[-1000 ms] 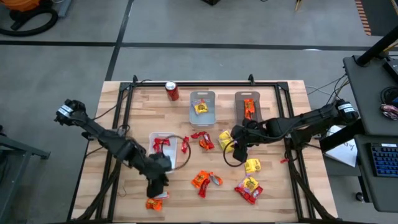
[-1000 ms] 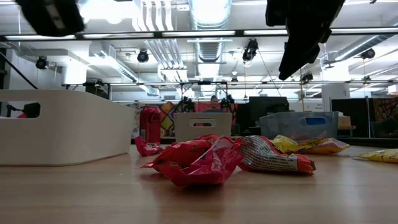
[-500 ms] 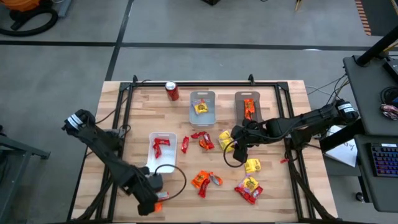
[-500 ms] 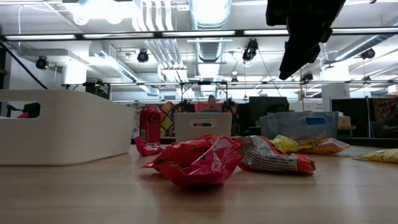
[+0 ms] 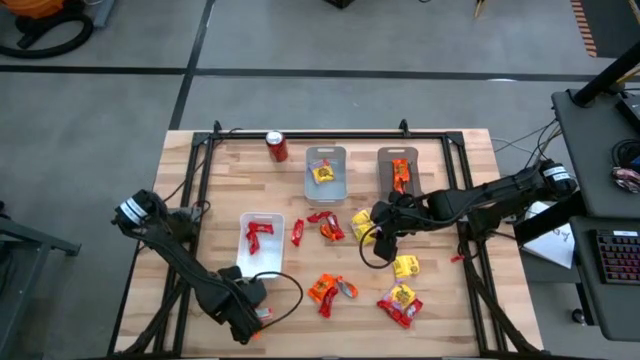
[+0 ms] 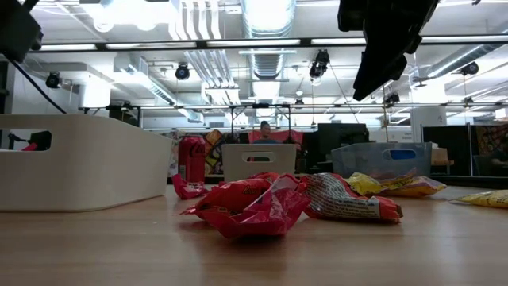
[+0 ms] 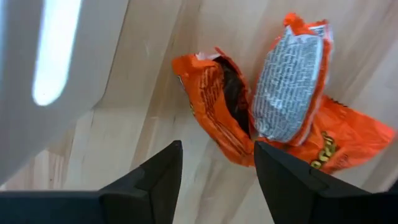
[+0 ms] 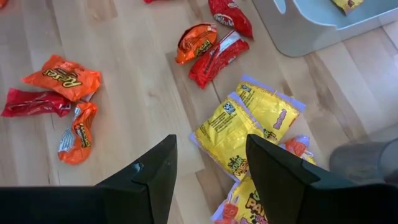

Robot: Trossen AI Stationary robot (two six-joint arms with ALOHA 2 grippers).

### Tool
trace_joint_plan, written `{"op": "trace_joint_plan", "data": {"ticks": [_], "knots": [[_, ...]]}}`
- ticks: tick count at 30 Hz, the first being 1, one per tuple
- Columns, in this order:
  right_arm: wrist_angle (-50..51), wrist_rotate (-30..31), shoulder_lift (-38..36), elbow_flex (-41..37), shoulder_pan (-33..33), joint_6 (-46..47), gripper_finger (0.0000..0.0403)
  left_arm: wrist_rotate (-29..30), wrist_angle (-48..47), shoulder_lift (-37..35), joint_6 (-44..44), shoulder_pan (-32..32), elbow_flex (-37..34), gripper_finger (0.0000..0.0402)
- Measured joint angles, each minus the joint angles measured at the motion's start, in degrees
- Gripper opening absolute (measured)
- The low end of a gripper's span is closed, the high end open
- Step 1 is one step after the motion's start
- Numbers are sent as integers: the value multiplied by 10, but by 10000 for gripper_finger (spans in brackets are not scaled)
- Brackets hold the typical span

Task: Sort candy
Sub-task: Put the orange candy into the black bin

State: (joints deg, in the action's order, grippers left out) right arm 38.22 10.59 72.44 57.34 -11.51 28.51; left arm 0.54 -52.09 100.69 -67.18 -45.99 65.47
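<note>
hovering at the near left corner of the table point(image 5: 440, 320), the left gripper point(image 7: 214, 163) has its fingers spread apart with nothing between them, poised just over a pair of orange packets point(image 7: 219, 107) that lie beside the white tray point(image 5: 262, 245). that looks like the approach for a pick: the jaws straddle the packets' near edge, and the tray wall sits close enough that the gripper will probably have to come in from the open side.

the two packets overlap. the upper one point(image 7: 287, 78) shows its silvery back and runs lengthwise away from the fingers. the lower one is crumpled, and its long axis leans across the wood grain, toward the tray.

the right gripper point(image 8: 205, 165) hangs over the middle of the table, also open and empty, right above the yellow packets point(image 8: 249, 127). those lie flat, overlapping, with their long sides diagonal to the boards. more orange and red packets point(image 8: 62, 78) are scattered nearby on the bare wood.

the sorting seems partly done: the white tray holds red candy point(image 5: 256, 235), a grey tray point(image 5: 326, 173) holds a yellow piece, a darker tray point(image 5: 399, 170) an orange one. many packets are still loose. a soda can point(image 5: 276, 146) stands at the far edge, out of the way.
</note>
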Motion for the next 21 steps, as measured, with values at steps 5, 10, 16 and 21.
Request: {"op": "trace_joint_plan", "data": {"ticks": [5, 10, 16, 21], "knots": [[-1, 0, 0, 0, 0, 0, 183, 4, 7, 13, 0, 0, 0, 170], [-3, 0, 0, 0, 0, 0, 183, 5, 13, 25, 1, 0, 0, 158], [-11, 0, 0, 0, 0, 0, 183, 6, 31, 35, 13, 0, -1, 120], [-13, 0, 0, 0, 0, 0, 183, 6, 30, 35, 22, 0, -1, 41]]}}
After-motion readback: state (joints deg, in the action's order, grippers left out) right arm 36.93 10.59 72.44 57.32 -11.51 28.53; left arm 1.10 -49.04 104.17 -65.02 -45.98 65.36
